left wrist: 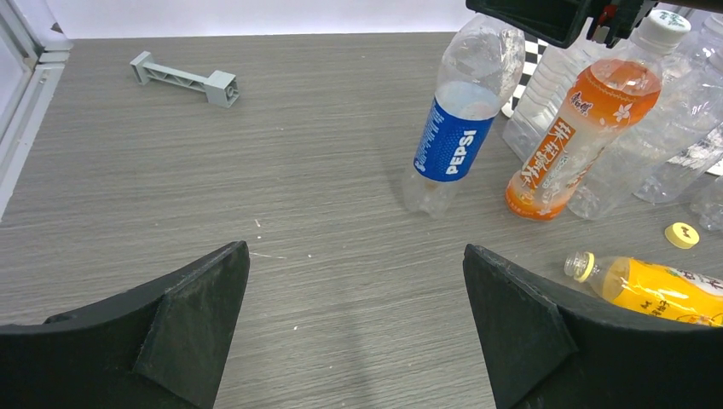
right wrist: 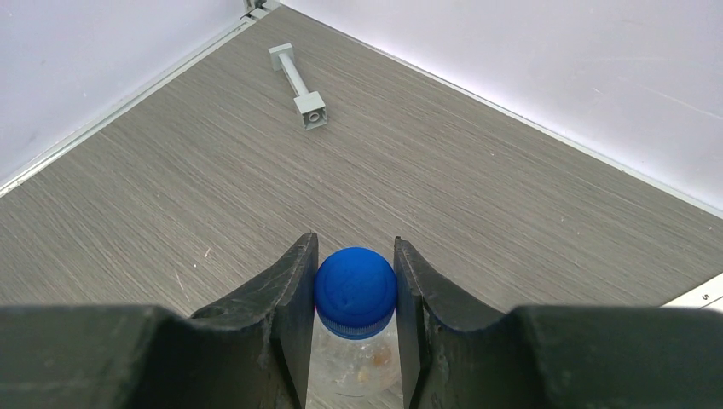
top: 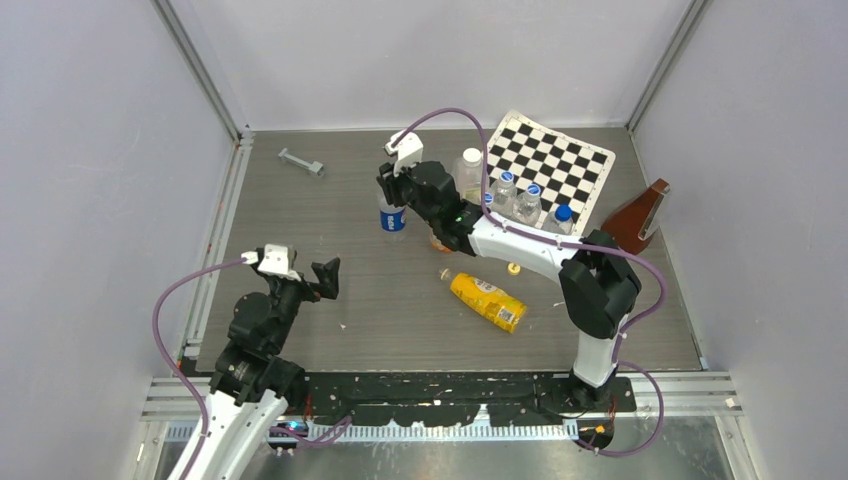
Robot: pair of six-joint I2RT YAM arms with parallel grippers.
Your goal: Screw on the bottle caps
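We see the right gripper (right wrist: 354, 256) pinching the blue cap (right wrist: 355, 290), one finger pressed against each side of it. The cap sits on top of the cola bottle (left wrist: 452, 136), whose clear neck shows just below it in the right wrist view. From above, this bottle (top: 392, 218) stands upright a little left of the middle of the frame, on the grey table (top: 350, 260), with the right gripper (top: 388, 185) over its top.

The left gripper (left wrist: 355, 251) has its fingers spread wide and holds nothing. In the overhead view it (top: 325, 275) hangs above the table at the lower left, well apart from the bottles.

The yellow juice bottle (top: 487, 300) lies on its side just right of centre, its neck pointing to the upper left. The yellow cap (top: 513, 268) lies on the table near it, not touching it; in the left wrist view the cap (left wrist: 681, 234) shows at the right edge, above the bottle (left wrist: 656, 290).

An orange drink bottle (left wrist: 580, 128) with a white cap stands just right of the cola bottle. Small clear bottles (top: 527, 205) stand at the near edge of a checkered board (top: 555, 165) in the upper right. A small grey part (top: 301, 161) lies at the upper left.
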